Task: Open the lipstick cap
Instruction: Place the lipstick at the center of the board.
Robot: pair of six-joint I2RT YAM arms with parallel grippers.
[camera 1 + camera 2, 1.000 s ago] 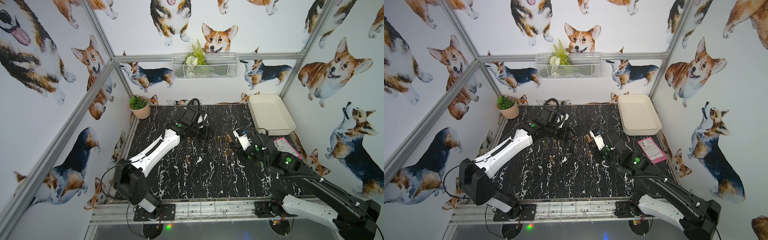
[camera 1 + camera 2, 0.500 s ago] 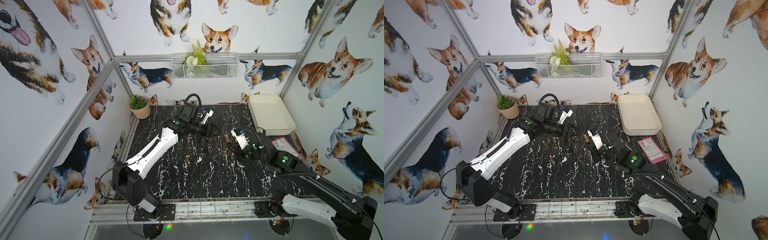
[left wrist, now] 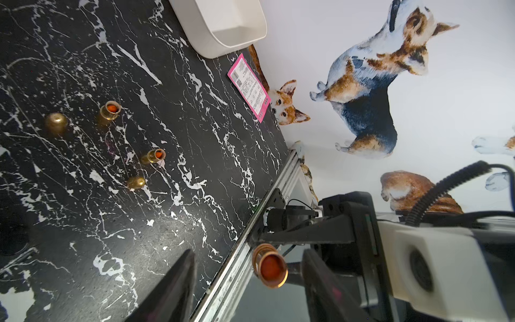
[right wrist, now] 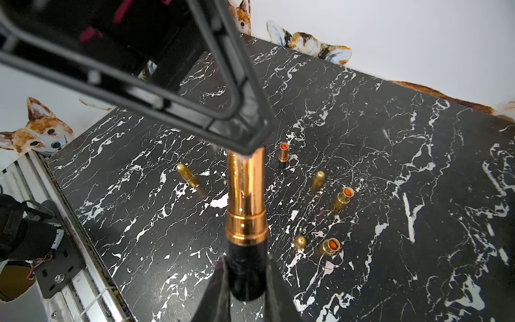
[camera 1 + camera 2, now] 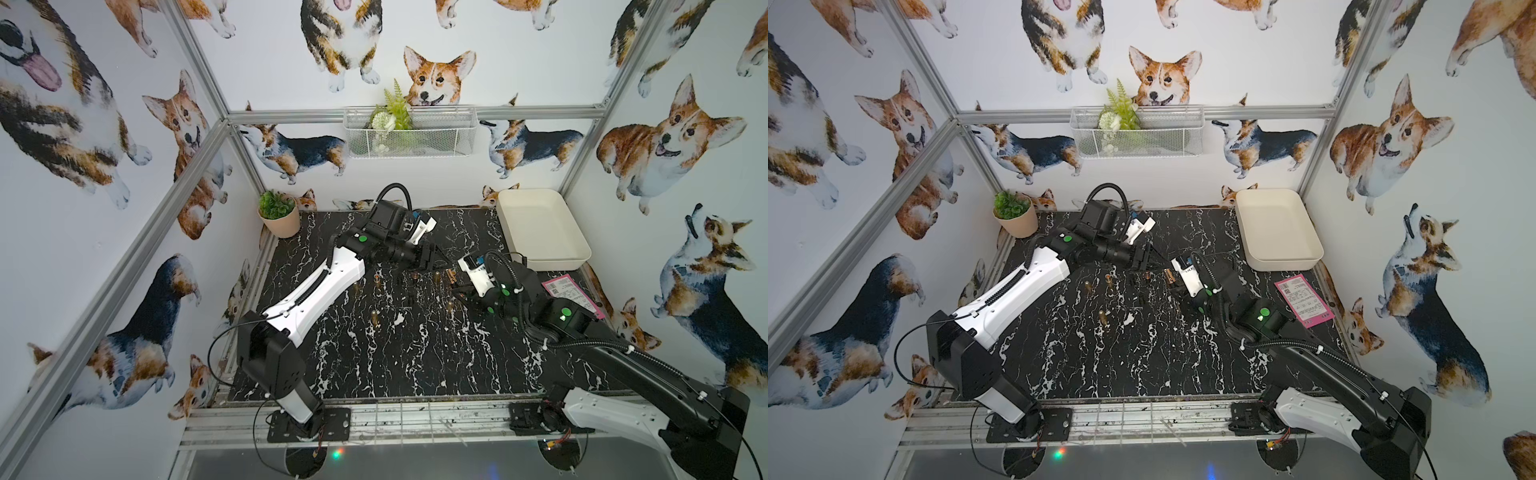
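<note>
Gold caps, three; lipsticks, four.

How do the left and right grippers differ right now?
The right gripper is shut on the black base of the lipstick. The left gripper is open, straddling its orange end with gaps on both sides. One holds, the other touches nothing. Both line up on that lipstick.
</note>
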